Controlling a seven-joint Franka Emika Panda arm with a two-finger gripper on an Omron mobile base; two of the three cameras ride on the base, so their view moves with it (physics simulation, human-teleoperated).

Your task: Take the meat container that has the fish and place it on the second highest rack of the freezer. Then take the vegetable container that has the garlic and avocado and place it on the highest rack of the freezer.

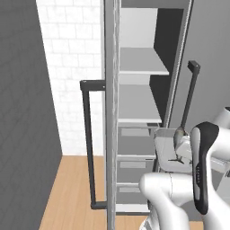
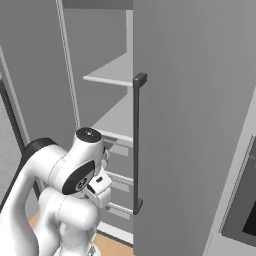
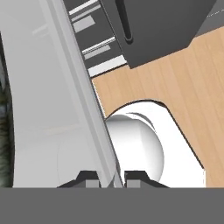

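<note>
We see the freezer [image 1: 148,27] in matt grey panels, its shelves smooth and light grey, its bar handle [image 2: 136,142] dark and satin. The floor [image 1: 74,188] looks like pale wood planks, the wall [image 1: 72,67] like white tile. The tray [image 3: 48,100] looks like smooth, translucent pale plastic.

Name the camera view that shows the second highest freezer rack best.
Left base view: the second highest rack shows as a broad bare shelf directly above the grey drawers. The right base view catches part of it beside the door; in the hand view I cannot make it out.
</note>
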